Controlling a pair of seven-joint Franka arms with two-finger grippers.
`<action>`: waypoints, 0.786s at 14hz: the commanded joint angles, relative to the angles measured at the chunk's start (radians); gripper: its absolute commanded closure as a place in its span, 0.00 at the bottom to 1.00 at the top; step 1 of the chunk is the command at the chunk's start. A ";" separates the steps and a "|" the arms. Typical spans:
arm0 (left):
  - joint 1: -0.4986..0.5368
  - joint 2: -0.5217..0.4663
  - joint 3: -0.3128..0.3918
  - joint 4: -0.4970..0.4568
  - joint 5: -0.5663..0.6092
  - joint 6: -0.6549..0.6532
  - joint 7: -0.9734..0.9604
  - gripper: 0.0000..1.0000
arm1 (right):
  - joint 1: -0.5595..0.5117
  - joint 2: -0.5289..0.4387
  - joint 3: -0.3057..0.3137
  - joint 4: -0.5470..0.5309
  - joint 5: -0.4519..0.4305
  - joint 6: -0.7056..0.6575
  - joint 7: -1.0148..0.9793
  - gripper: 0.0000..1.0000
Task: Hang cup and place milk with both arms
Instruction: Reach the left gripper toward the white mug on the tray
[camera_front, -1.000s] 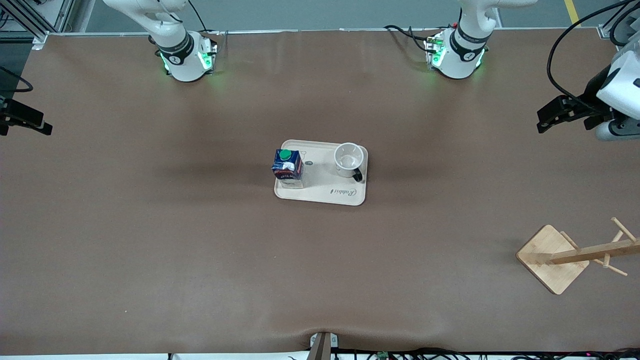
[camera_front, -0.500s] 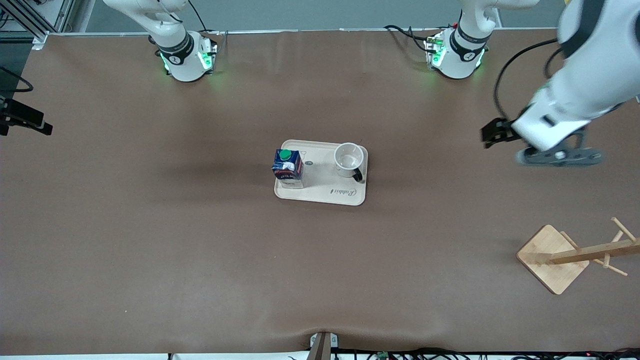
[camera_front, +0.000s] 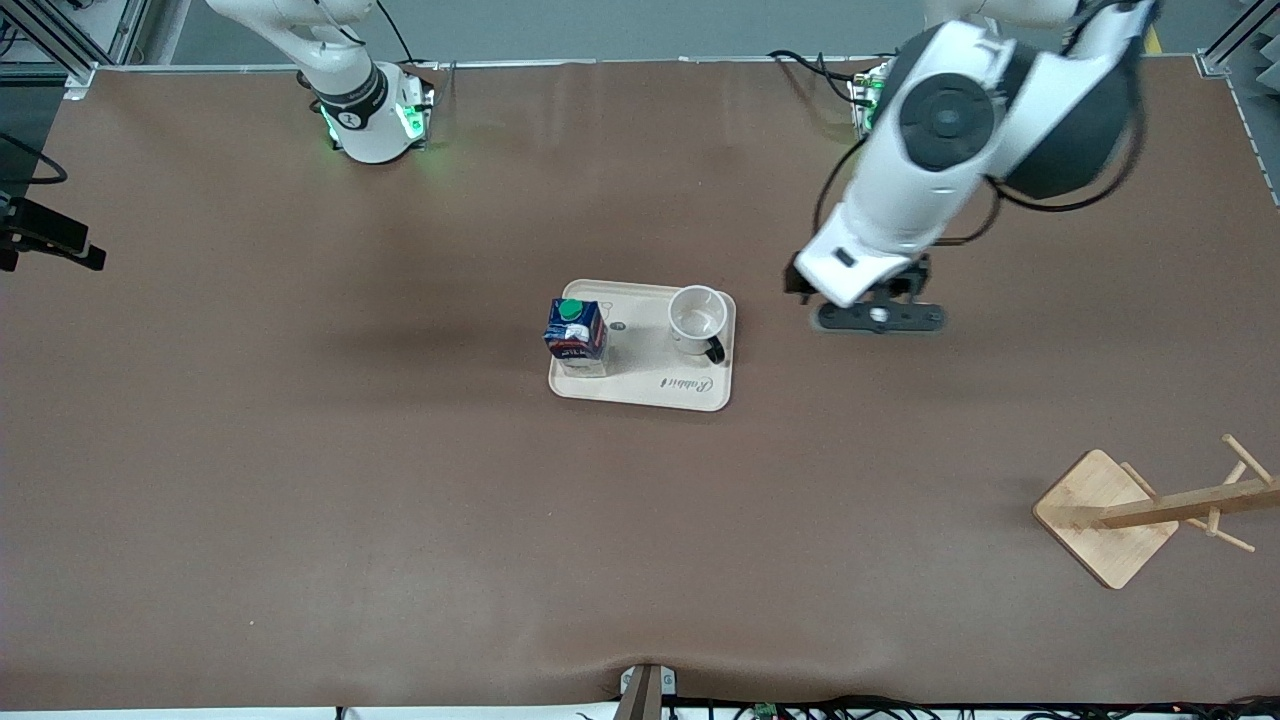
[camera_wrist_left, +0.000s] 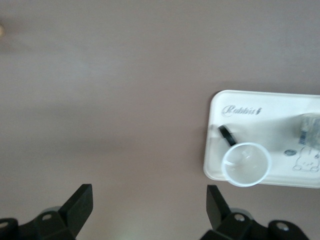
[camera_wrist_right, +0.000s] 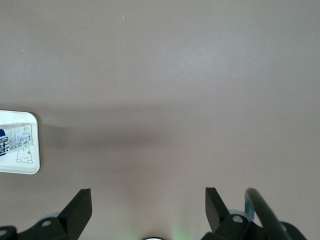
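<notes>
- The step in hand is the approach: the left gripper (camera_wrist_left: 146, 207), fingers spread and empty, hangs over bare table beside the cream plastic tray (camera_front: 640, 388).
- The small white ceramic mug with a black handle (camera_front: 697, 320) stands on the tray, near this gripper; next the gripper must descend on the mug's rim.
- The dark blue milk carton with a green cap (camera_front: 575, 334) stands at the tray's end toward the right arm; the right gripper (camera_wrist_right: 148, 206) waits, spread, over bare table.

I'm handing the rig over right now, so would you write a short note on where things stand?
Left gripper: open, empty, over bare table beside the tray, toward the left arm's end.
Right gripper: open, empty, over bare table; that arm waits.
Cup and milk both stand upright on the tray, untouched.
Wooden rack stands nearer the front camera, at the left arm's end.
Done: nothing.
Left: hang the cup, place the milk.
</notes>
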 joint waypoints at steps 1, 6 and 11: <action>-0.052 -0.007 -0.014 -0.200 -0.010 0.246 -0.128 0.00 | -0.012 0.000 0.010 0.010 0.010 -0.005 0.014 0.00; -0.153 0.071 -0.019 -0.400 -0.009 0.546 -0.389 0.00 | -0.012 0.000 0.010 0.010 0.010 -0.005 0.014 0.00; -0.169 0.182 -0.020 -0.392 -0.009 0.603 -0.470 0.23 | -0.013 0.000 0.010 0.010 0.010 -0.005 0.014 0.00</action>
